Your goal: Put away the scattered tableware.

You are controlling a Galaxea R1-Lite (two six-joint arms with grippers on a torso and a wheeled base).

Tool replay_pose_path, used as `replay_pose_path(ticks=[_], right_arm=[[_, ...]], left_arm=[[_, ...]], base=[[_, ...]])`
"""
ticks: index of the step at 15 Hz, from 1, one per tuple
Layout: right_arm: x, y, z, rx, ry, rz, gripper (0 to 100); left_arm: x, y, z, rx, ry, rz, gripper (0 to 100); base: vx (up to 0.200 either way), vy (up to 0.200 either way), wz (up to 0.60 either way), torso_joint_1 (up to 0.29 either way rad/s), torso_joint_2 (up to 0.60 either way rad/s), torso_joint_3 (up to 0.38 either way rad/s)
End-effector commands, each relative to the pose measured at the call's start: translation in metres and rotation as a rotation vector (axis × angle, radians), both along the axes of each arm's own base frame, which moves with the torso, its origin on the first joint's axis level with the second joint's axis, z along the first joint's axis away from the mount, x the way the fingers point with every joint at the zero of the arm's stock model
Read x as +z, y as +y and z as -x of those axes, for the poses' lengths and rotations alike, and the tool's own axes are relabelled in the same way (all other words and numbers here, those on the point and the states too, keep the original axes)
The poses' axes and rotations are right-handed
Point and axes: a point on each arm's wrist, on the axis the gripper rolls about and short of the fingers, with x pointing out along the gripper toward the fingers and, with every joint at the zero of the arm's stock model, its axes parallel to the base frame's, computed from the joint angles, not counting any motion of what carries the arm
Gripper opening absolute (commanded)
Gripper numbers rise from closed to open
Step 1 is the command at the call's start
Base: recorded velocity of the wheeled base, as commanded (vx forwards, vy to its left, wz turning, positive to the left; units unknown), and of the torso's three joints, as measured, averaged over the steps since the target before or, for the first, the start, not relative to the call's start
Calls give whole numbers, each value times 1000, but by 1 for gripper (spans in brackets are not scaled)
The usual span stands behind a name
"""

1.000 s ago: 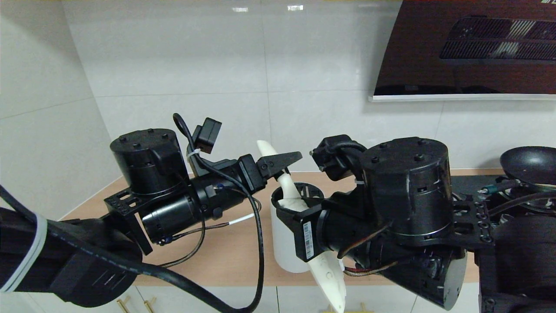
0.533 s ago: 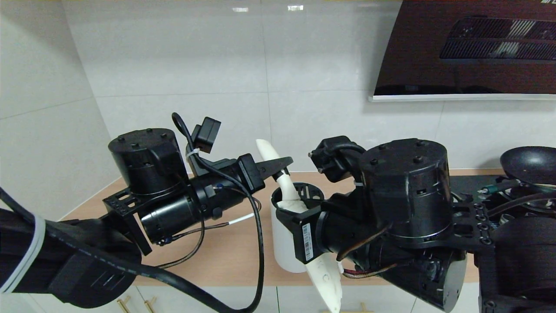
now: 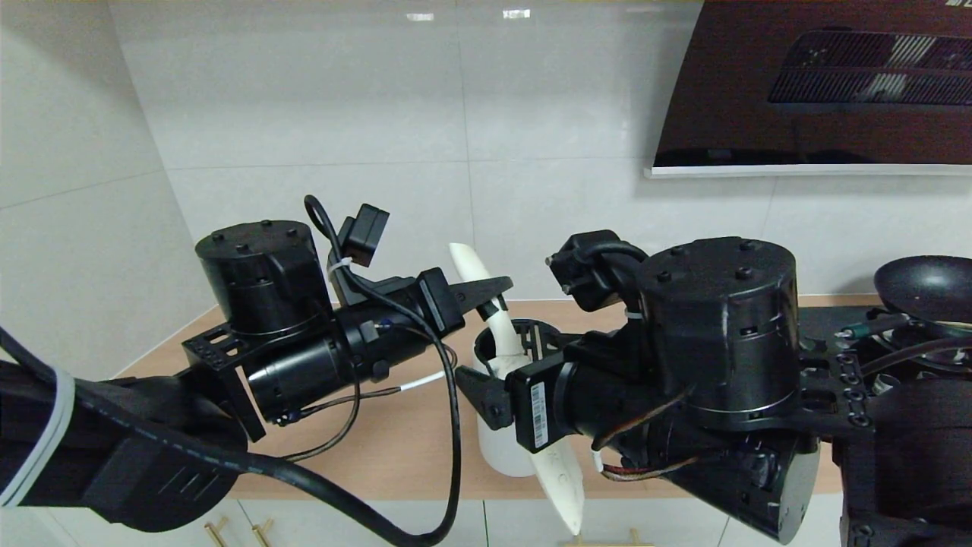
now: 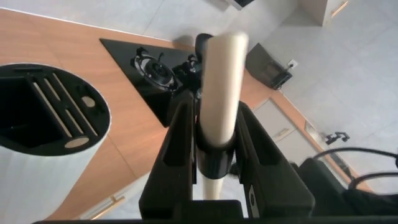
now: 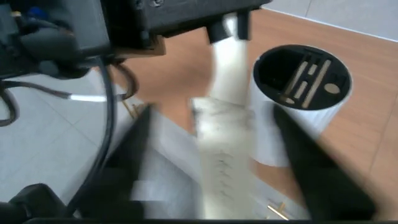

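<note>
White knife (image 3: 560,475) hangs blade-down over the desk's (image 3: 395,433) near edge. Right tool (image 5: 224,155) is wide open, fingers either side of the blade. Left tool (image 4: 214,134) is clamped on the handle. White holder (image 3: 497,448) stands just behind.

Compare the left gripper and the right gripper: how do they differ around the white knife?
The left gripper is shut on the handle of the white knife; the right gripper is open, fingers spread either side of the blade. The left gripper sits higher on the knife, the right gripper lower. Both are black, beside the white holder.
</note>
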Motion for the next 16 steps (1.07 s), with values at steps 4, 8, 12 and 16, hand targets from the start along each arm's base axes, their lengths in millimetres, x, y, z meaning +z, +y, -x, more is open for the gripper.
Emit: replay_pose_path(ticks=[4,8,12,16], right_arm=[[19,-27,2,-41,-38,-34,100],[50,-99,-34,-250,-120,-90,100],[46,-147,-58,-271,-152,-15,100],[44,-152,-66,-299,-147,-4,100]], left_arm=[[46,4,2,108,12,-15,0],[110,8,-16,294,-73,-157,0],[120,-10,-36,519,-147,-334,0],[101,-32,-31,616,-142,-453,0]], base=[[0,0,0,0,0,0],[0,0,0,0,0,0],[0,0,0,0,0,0],[0,0,0,0,0,0]])
